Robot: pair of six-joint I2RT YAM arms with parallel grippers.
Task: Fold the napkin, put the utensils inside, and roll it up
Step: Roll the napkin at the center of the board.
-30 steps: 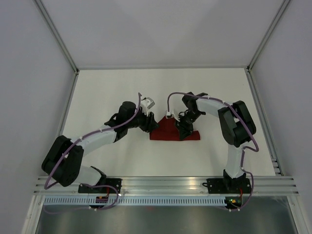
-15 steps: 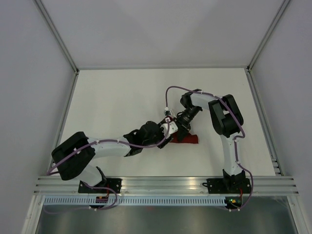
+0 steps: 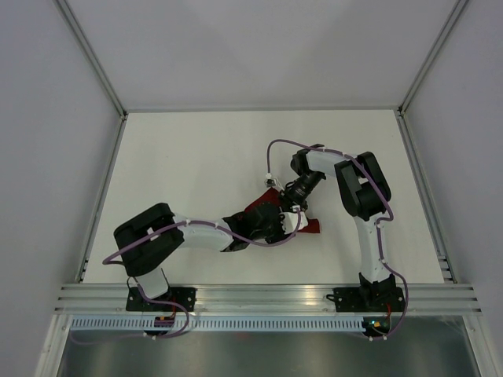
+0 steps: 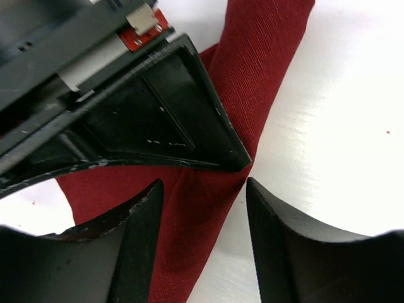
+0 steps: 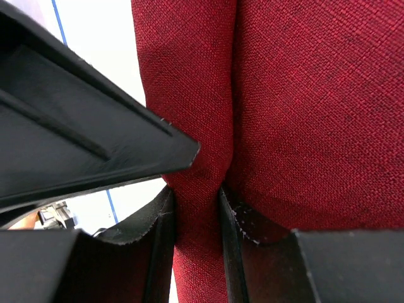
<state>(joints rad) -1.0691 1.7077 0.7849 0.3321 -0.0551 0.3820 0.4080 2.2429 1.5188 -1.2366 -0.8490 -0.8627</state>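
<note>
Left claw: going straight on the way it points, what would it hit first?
The left claw would likely meet the napkin first, lying right ahead of its tips. The right claw pinches it just beyond; depth is unclear.

Item: one plain dark red napkin (image 3: 311, 225) of thin woven cloth, without pattern.

Condition: not lying flat. One edge is gathered into a long, narrow band, folded or loosely rolled, with soft creases running along its length.

Location: on the white desk (image 3: 181, 157), right of centre. From above it is mostly covered; only a corner on the left and one end on the right show.

Left wrist view: the band runs diagonally and widens into a looser spread at the lower left.

Right wrist view: a raised ridge of the cloth is nipped between the fingers of the right end effector (image 5: 197, 211).
</note>
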